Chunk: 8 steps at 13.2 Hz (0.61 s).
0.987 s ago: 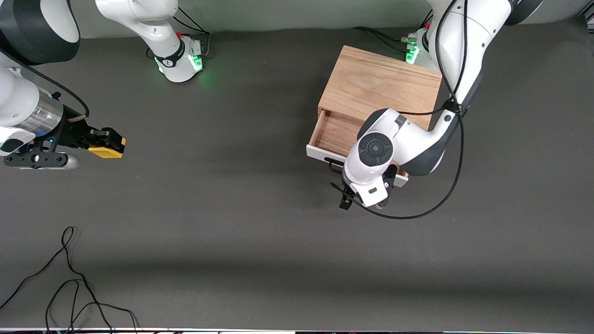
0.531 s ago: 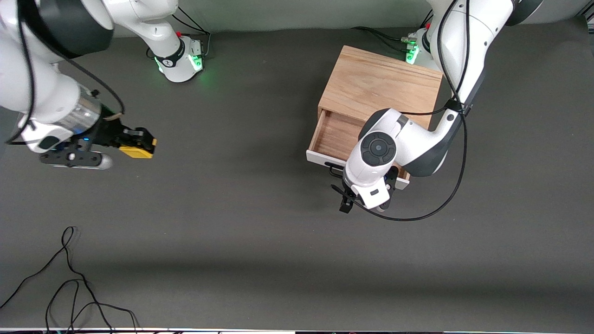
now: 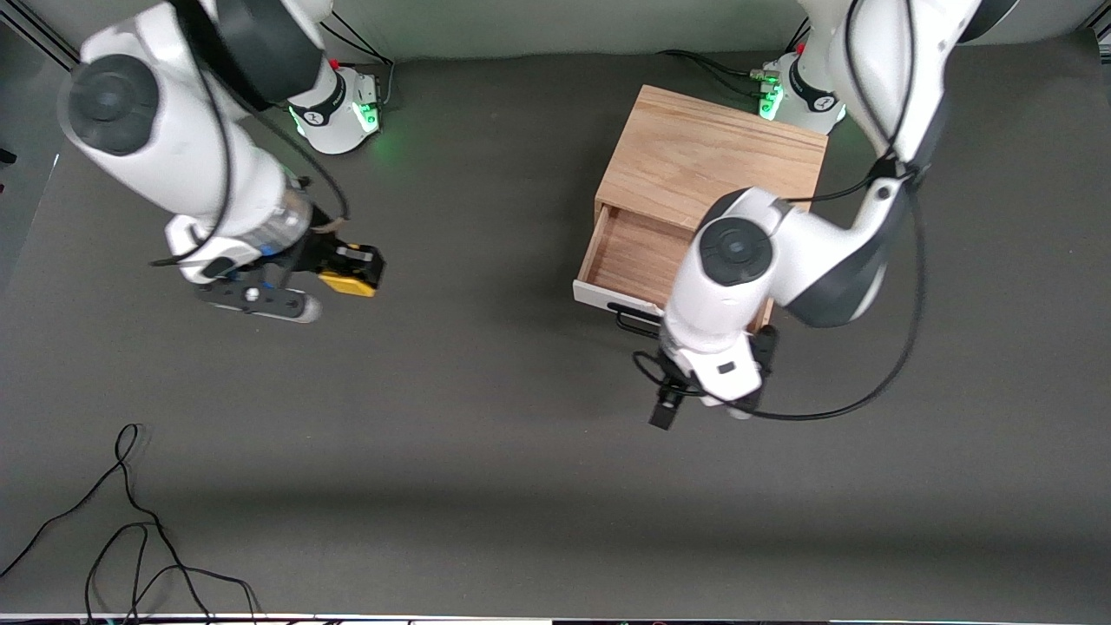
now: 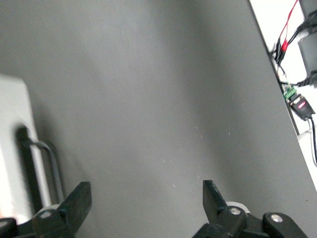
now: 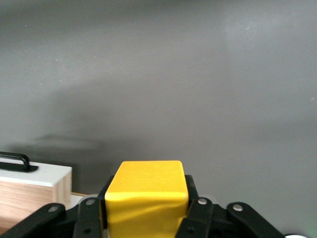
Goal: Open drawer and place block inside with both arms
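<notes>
The drawer (image 3: 638, 252) stands pulled out of the light oak box (image 3: 712, 161), and its wooden inside shows. Its white front (image 3: 599, 295) and black handle (image 3: 632, 318) face the front camera. My left gripper (image 3: 686, 395) hovers open over the table just in front of the handle, holding nothing. In the left wrist view the left gripper (image 4: 146, 186) is spread wide, with the drawer front (image 4: 12, 139) and handle (image 4: 47, 158) to one side. My right gripper (image 3: 360, 271) is shut on the yellow block (image 3: 347, 282) above the table, toward the right arm's end. The block (image 5: 146, 196) fills the right gripper (image 5: 146, 213); the drawer front (image 5: 34, 176) shows farther off.
A loose black cable (image 3: 130, 521) lies on the table near the front camera at the right arm's end. The left arm's cable (image 3: 868, 382) loops beside the drawer. Green-lit bases (image 3: 343, 113) (image 3: 781, 95) stand along the table's edge by the robots.
The right arm has carried the block toward the drawer. The left gripper has drawn back from the drawer handle toward the front camera.
</notes>
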Available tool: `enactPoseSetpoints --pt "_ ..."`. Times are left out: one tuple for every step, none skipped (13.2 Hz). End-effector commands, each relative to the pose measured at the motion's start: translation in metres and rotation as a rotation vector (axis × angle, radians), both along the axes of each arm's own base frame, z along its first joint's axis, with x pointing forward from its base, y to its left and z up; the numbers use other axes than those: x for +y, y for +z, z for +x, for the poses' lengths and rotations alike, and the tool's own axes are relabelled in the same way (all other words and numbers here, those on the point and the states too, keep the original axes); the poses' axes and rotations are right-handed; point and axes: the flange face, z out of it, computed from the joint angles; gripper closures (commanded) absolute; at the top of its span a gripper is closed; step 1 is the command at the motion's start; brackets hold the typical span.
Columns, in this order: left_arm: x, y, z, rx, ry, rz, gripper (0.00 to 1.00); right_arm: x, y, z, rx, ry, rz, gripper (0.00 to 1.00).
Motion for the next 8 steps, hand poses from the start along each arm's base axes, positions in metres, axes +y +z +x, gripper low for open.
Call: enactPoseSetpoints --pt "0.077 0.065 -0.005 0.062 -0.134 0.027 0.0 0.037 -0.005 0.013 0.0 -0.07 0.004 1.0" --pt "0.107 0.078 -0.004 0.093 -0.181 0.023 0.0 0.048 -0.007 0.011 0.003 -0.076 0.004 1.0" --pt "0.14 0.095 -0.005 0.111 -0.219 0.006 0.0 0.058 -0.011 0.011 0.007 -0.097 0.003 1.0" --pt "0.169 0.112 -0.008 0.12 -0.271 -0.008 0.0 0.072 -0.015 0.008 0.01 -0.12 0.002 1.0" --pt "0.197 0.126 -0.014 0.138 -0.336 -0.006 0.0 0.093 -0.023 0.004 0.016 -0.127 0.0 1.0" --pt "0.219 0.136 -0.019 0.156 -0.391 -0.001 0.0 0.114 -0.034 0.0 0.022 -0.117 -0.001 1.0" --pt "0.242 0.145 -0.025 0.164 -0.44 0.0 0.0 0.136 -0.042 -0.001 0.016 -0.107 0.005 1.0" --pt "0.263 0.154 -0.032 0.163 -0.491 -0.005 0.0 0.158 -0.048 -0.003 0.001 -0.106 -0.002 1.0"
